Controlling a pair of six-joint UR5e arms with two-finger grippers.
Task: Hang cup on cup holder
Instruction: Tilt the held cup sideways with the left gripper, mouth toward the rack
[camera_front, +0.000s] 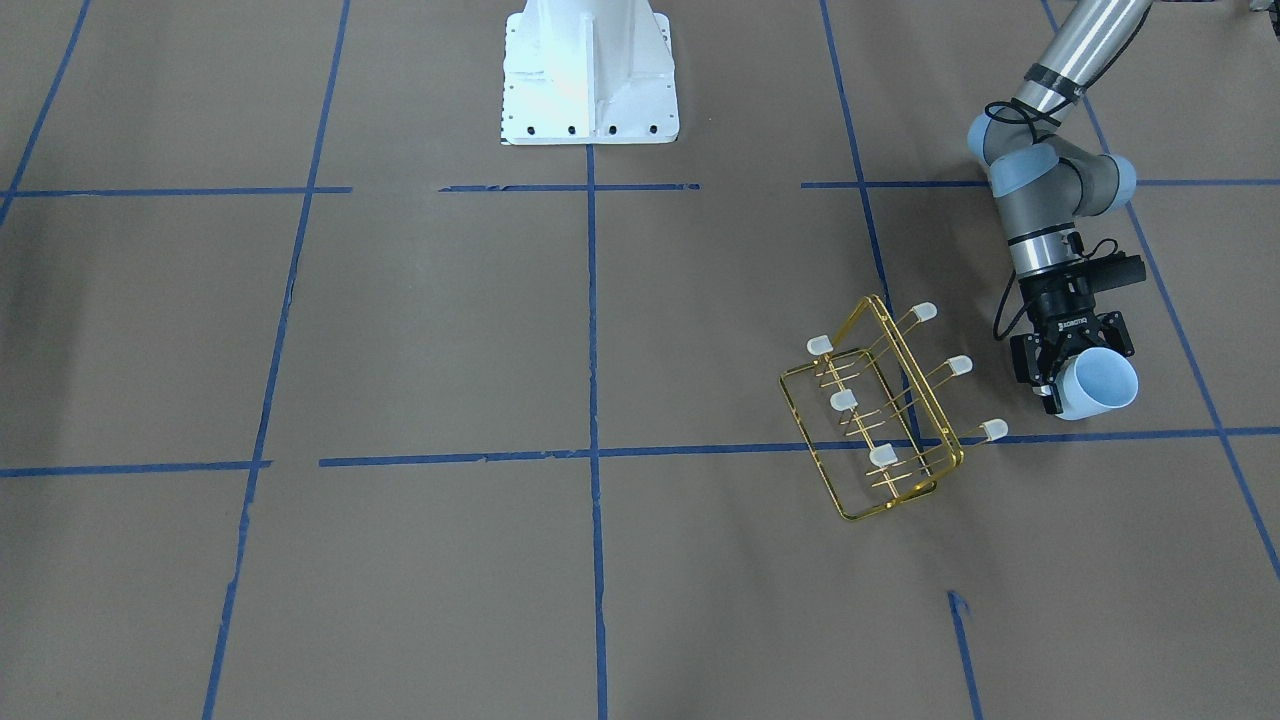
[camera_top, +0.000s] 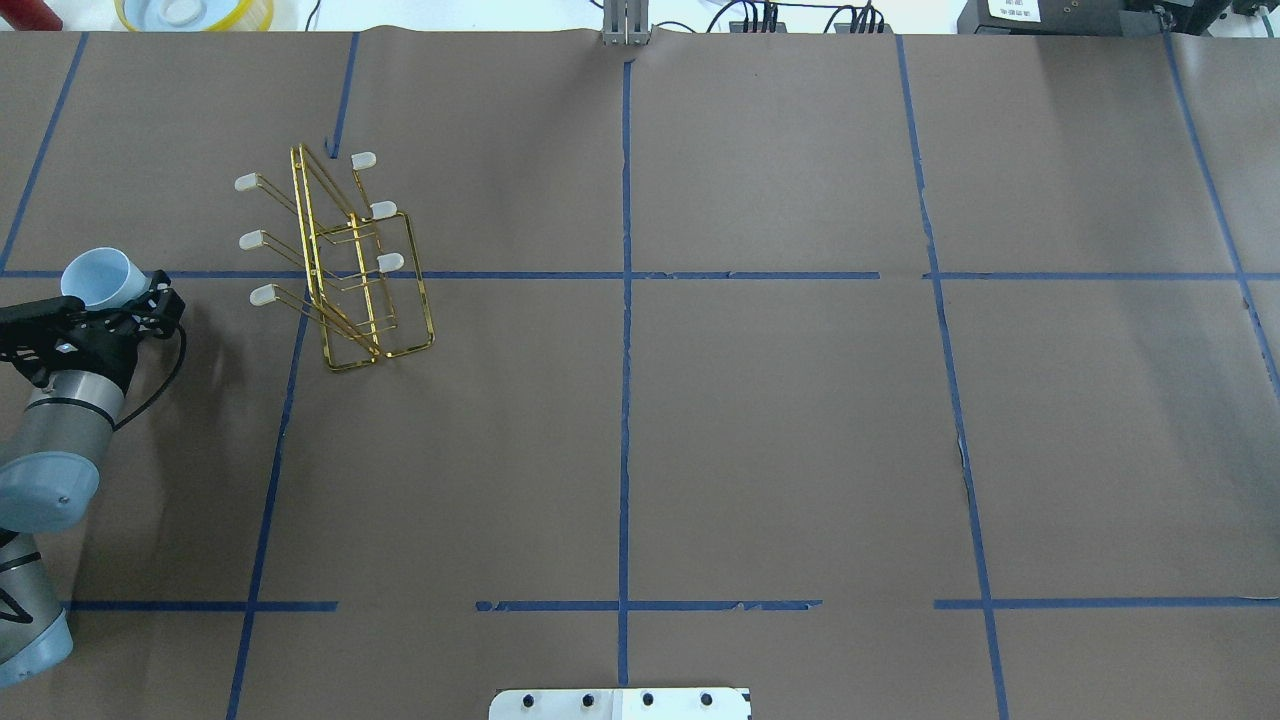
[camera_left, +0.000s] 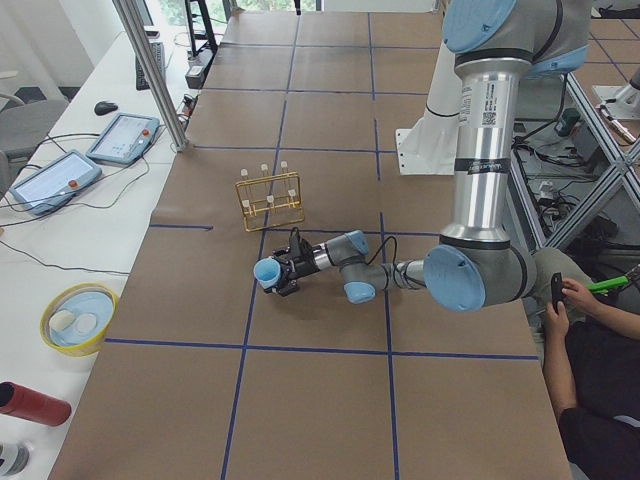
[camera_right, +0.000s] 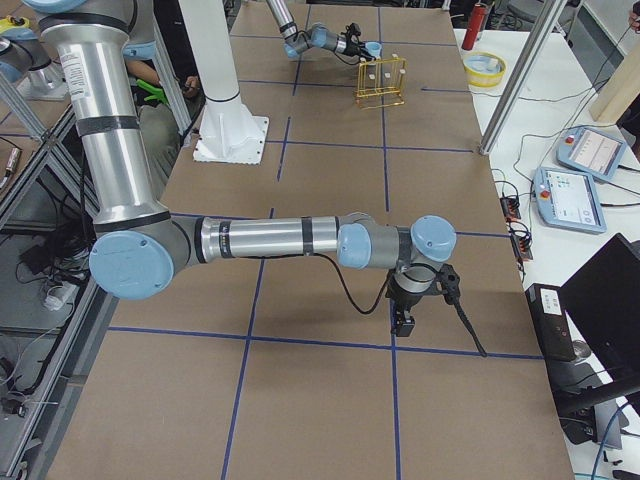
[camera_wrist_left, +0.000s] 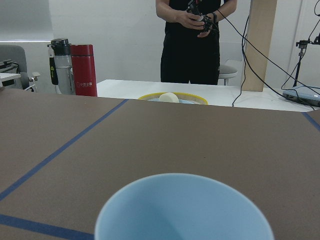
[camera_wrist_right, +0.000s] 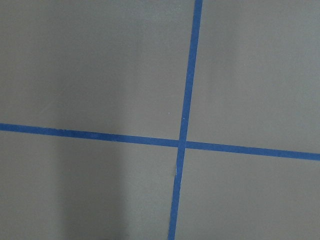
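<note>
My left gripper (camera_front: 1085, 372) is open around the pale blue cup (camera_front: 1100, 385), which stands on the table, its open mouth pointing up. The cup (camera_top: 100, 277) is left of the gold wire cup holder (camera_top: 340, 260) in the overhead view, a short gap apart from its capped prongs. The cup holder (camera_front: 880, 410) stands on the brown table with all prongs bare. The cup's rim (camera_wrist_left: 185, 210) fills the bottom of the left wrist view. My right gripper (camera_right: 405, 320) hangs low over the table far from both; I cannot tell whether it is open.
A yellow bowl (camera_top: 195, 12) sits beyond the table's far edge, with a red bottle (camera_wrist_left: 84, 70) and a standing person (camera_wrist_left: 192, 40) behind it. The white robot base (camera_front: 590, 70) is at mid-table. Blue tape lines (camera_wrist_right: 185, 145) cross the surface.
</note>
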